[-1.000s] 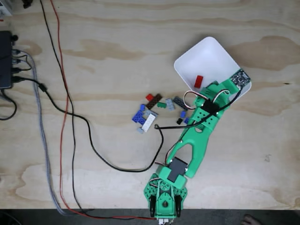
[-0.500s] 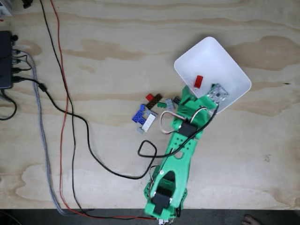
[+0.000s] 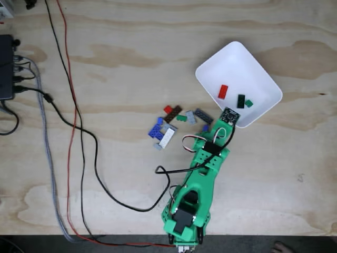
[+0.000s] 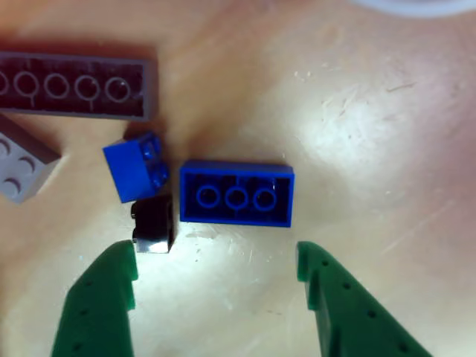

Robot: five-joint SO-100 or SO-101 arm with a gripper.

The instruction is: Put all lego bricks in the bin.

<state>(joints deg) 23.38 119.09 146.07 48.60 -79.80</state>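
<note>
The white bin holds a red brick, a dark brick and a small green brick. Several loose lego bricks lie left of the bin. My green arm reaches up from the near edge, its head just short of the bin's near rim. In the other view my gripper stands open over the wood. Just beyond its tips lie an upturned blue brick, a tiny black brick and a small blue brick.
A long grey plate and a grey brick lie left of the blue ones. Black, red and braided cables run down the table's left side, some from a black box. One black cable loops beside the arm.
The arm has drawn back from over the bin toward its base and swung left. A dark and a green brick now show in the bin beside the red one.
</note>
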